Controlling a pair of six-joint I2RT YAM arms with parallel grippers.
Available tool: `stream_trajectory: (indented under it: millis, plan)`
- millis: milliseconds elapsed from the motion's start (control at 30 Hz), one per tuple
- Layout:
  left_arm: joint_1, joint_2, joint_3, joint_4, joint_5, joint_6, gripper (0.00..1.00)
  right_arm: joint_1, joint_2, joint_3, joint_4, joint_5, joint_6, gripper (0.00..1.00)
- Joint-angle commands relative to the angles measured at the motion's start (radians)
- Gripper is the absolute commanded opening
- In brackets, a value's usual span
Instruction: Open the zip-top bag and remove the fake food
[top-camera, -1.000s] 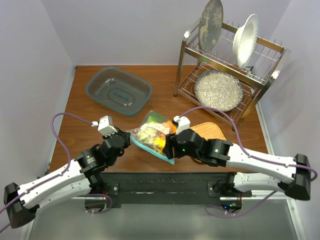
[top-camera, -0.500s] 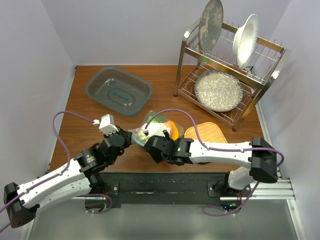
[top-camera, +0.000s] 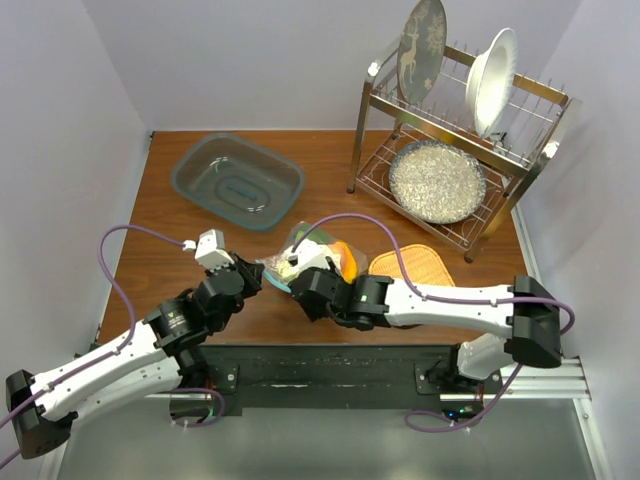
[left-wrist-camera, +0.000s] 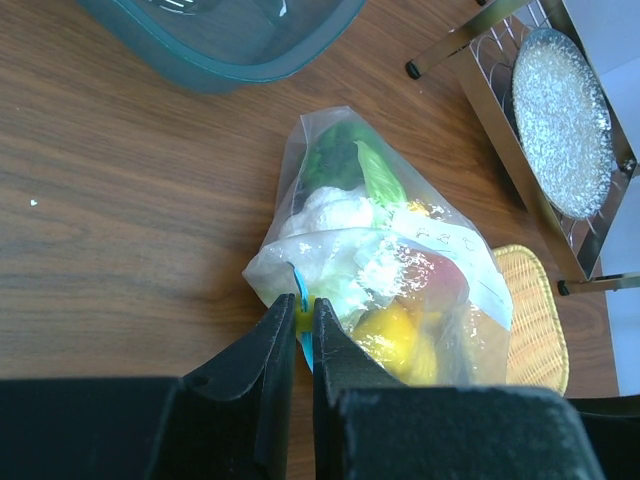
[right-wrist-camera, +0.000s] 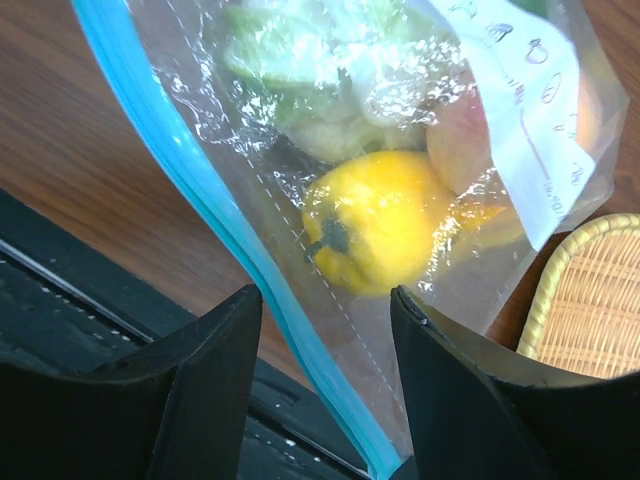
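The zip-top bag (left-wrist-camera: 400, 250) lies on the wooden table, clear and crinkly, with a teal zip strip (right-wrist-camera: 190, 190) along its near edge and a white label (right-wrist-camera: 520, 90). The fake food sits inside it: a yellow pepper (right-wrist-camera: 375, 230), a pink peach (left-wrist-camera: 440, 280), white cauliflower (left-wrist-camera: 335, 210) and a green piece (left-wrist-camera: 335, 160). My left gripper (left-wrist-camera: 303, 315) is shut on the bag's corner at the zip strip, pinching a small yellow tab. My right gripper (right-wrist-camera: 325, 305) is open, one finger on each side of the zip strip, over the bag's near edge. From above, the right wrist hides much of the bag (top-camera: 308, 243).
A woven orange mat (top-camera: 412, 264) lies just right of the bag. A teal basin (top-camera: 237, 182) stands at the back left. A dish rack (top-camera: 455, 130) with plates is at the back right. A black rail (right-wrist-camera: 60, 310) runs along the table's near edge.
My right arm swung left across the bag and now straddles the zip strip, its jaws a little narrower than half a second ago. The left gripper has kept its hold on the corner.
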Motion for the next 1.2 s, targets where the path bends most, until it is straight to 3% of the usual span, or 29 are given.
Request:
stream_trajectory:
  millis: [0,633,733,800,833,867,967,1067,1167]
  plan:
    - [0.006,-0.007,-0.008,0.033,-0.005,0.011,0.02,0.0,-0.088,-0.016,0.068,0.016,0.023,0.59]
    - [0.006,-0.011,-0.019,0.036,-0.005,0.011,0.03,0.006,0.036,0.018,0.044,0.036,0.034,0.64]
    - [0.005,-0.018,-0.024,0.035,-0.002,0.006,0.03,0.007,0.049,0.019,0.035,0.102,0.049,0.53]
    - [0.006,-0.027,-0.031,0.032,0.003,0.0,0.03,0.006,0.061,0.025,0.035,0.134,0.057,0.41]
    - [0.006,-0.028,-0.034,0.025,0.012,-0.011,0.04,0.006,0.064,0.03,0.032,0.155,0.057,0.34]
    - [0.005,-0.034,-0.043,0.024,0.02,-0.017,0.04,0.006,0.066,0.037,0.025,0.18,0.066,0.18]
    - [0.006,-0.051,-0.063,-0.002,0.064,-0.047,0.12,0.006,0.044,0.033,0.06,0.179,0.065,0.0]
    - [0.005,-0.082,-0.083,-0.016,0.146,-0.052,0.31,0.006,0.029,0.03,0.12,0.154,0.069,0.0]
    - [0.005,-0.123,-0.09,-0.022,0.244,-0.014,0.36,0.011,0.039,0.041,0.174,0.125,0.086,0.0]
